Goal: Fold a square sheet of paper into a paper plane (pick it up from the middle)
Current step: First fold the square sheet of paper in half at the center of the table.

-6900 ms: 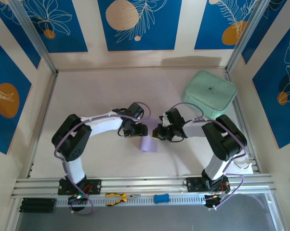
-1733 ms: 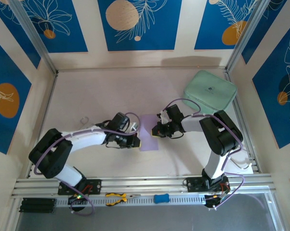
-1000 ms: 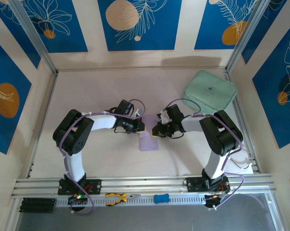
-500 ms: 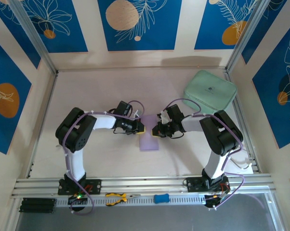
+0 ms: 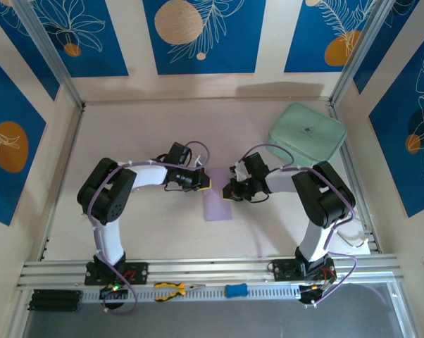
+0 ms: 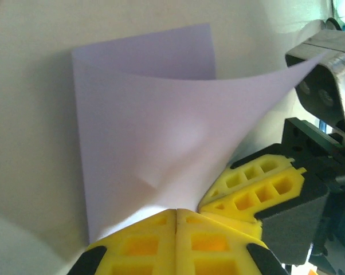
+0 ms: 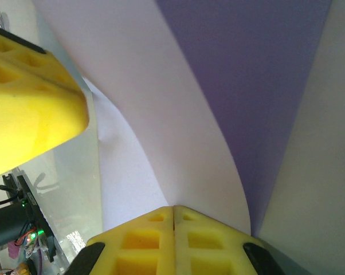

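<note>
The square sheet of paper [image 5: 217, 205] lies folded mid-table, pale lavender, between my two grippers. My left gripper [image 5: 207, 184] sits at its upper left edge and my right gripper [image 5: 227, 191] at the middle of its right edge, nearly facing each other. In the left wrist view the jaws of the left gripper [image 6: 176, 211] are shut, and a lifted flap of the paper [image 6: 161, 120] curls up out of their tips. The right gripper's yellow fingers [image 6: 258, 183] stand close behind it. The right gripper [image 7: 173, 207] is shut too, with the curved paper [image 7: 178, 114] rising from its tips.
A mint-green rounded case [image 5: 307, 135] rests at the back right of the table. Yellow pliers [image 5: 171, 288] and a small blue tool [image 5: 235, 289] lie on the front rail. The left gripper's yellow finger [image 7: 29, 97] shows at the left of the right wrist view.
The left arm has swung from low at the paper's left side up to its upper left edge, then crept slightly toward the back of the table. The right arm has stayed put.
</note>
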`<state>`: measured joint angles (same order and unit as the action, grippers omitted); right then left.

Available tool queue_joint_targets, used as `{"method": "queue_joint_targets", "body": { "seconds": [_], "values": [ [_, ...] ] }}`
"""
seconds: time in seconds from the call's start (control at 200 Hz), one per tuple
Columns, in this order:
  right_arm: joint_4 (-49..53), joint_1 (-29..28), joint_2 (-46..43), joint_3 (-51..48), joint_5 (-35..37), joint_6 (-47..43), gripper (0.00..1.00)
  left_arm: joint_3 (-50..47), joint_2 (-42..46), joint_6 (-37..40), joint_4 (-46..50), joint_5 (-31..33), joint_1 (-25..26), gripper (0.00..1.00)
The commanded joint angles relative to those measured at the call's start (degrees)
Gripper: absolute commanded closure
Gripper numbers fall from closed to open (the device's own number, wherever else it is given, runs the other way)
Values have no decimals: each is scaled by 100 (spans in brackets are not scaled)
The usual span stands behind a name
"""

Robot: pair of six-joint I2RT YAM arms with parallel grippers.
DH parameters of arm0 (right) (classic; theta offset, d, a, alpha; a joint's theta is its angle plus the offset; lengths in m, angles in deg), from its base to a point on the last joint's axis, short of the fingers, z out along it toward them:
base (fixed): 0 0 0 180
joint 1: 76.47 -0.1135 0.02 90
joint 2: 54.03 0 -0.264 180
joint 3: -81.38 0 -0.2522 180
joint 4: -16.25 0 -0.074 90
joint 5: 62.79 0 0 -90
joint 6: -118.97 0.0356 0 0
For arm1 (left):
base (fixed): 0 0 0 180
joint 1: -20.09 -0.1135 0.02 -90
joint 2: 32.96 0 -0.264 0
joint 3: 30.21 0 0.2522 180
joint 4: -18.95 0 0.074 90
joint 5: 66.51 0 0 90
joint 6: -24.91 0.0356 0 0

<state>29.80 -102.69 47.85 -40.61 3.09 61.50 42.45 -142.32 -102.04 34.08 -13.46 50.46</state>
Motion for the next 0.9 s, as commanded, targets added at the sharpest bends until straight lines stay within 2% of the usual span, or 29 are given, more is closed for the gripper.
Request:
{"method": "queue_joint_targets", "body": {
  "seconds": [0.0, 0.25, 0.54, 0.895],
  "values": [
    [723, 69, 200, -241, 619, -160, 100, 158, -273, 158, 235, 265, -100, 100],
    [717, 60, 185, -247, 627, -159, 100, 254, -515, 236, 729, 486, -159, 100],
    [709, 77, 176, -259, 632, -151, 100, 926, -336, 398, 1154, 215, -160, 100],
    [721, 81, 180, -259, 620, -142, 100, 1100, -978, 602, 1274, 403, -291, 100]
  ]
}}
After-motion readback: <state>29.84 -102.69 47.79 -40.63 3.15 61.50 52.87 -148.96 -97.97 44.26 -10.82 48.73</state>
